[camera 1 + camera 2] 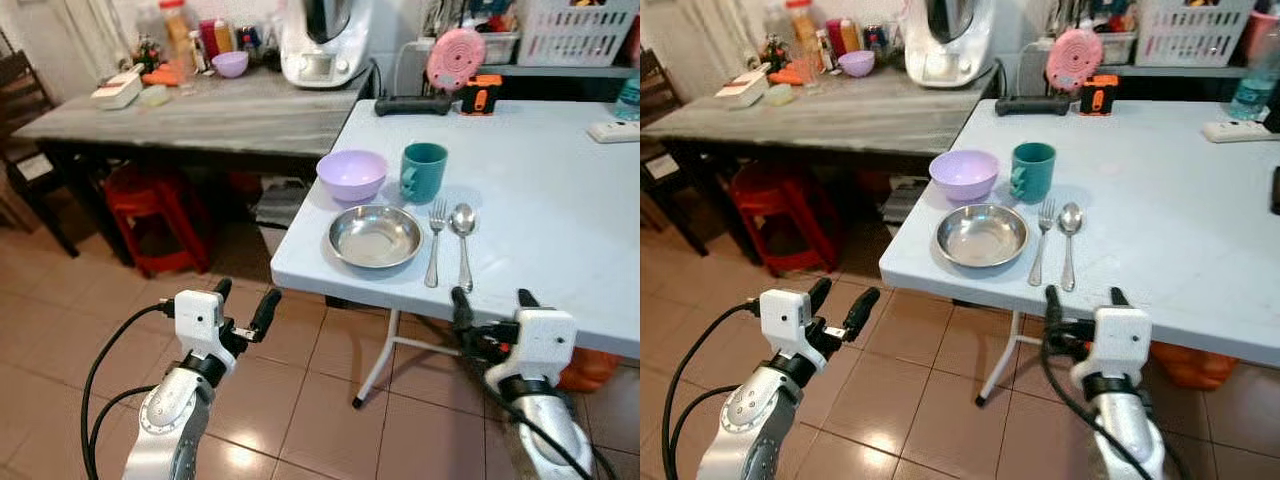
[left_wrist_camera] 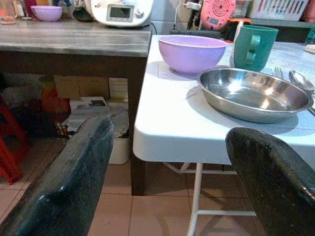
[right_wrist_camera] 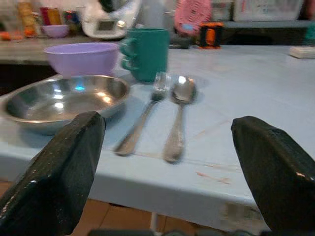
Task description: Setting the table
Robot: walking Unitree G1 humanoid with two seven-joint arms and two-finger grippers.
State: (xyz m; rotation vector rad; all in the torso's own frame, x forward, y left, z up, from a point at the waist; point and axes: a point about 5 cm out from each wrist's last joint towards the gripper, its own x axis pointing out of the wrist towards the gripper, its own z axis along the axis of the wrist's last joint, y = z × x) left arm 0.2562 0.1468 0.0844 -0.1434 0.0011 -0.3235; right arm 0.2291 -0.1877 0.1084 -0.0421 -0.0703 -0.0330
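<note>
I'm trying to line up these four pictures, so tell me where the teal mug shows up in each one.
Left eye view: teal mug on the light blue table, behind the steel plate.
Right eye view: mug right of the purple bowl.
Left wrist view: mug upper right, behind the plate.
Right wrist view: mug upper centre, behind the fork.
Shared landmark: the steel plate.

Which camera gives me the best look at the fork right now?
The right wrist view: the fork lies close and whole, beside the spoon. Both eye views show it smaller, from above, between the steel plate and spoon. The left wrist view catches just its tines.
</note>
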